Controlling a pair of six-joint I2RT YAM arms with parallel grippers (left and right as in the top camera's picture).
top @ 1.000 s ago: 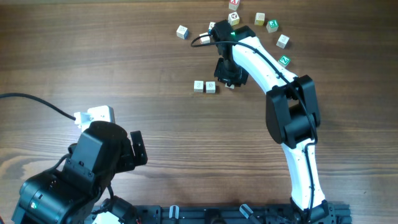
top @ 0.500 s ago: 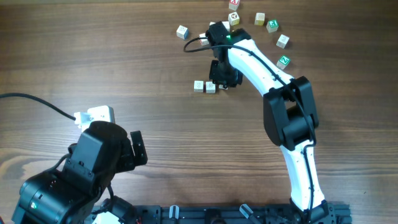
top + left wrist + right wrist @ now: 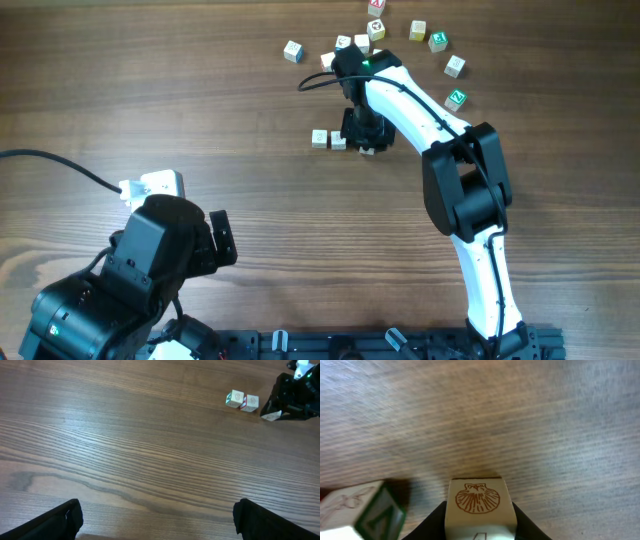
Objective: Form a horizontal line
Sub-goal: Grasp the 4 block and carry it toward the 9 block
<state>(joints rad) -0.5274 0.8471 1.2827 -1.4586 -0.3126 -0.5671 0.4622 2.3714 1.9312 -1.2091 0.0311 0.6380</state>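
Horizontal line [image 3: 329, 139]: only 2 cubes down, mid-table, small gap between them. 3rd = shell cube [image 3: 479, 500], pinched in R gripper [image 3: 364, 137] just beside the row's right end. There's a visible gap to the green-marked cube [image 3: 367, 512]. Can't tell if it's seated on the wood. L gripper [image 3: 157, 521] spread, empty, well apart. Risks imo: release w/ gap or off-axis → no straight row. Finger on the row side could clip the neighbour on opening and skew it.
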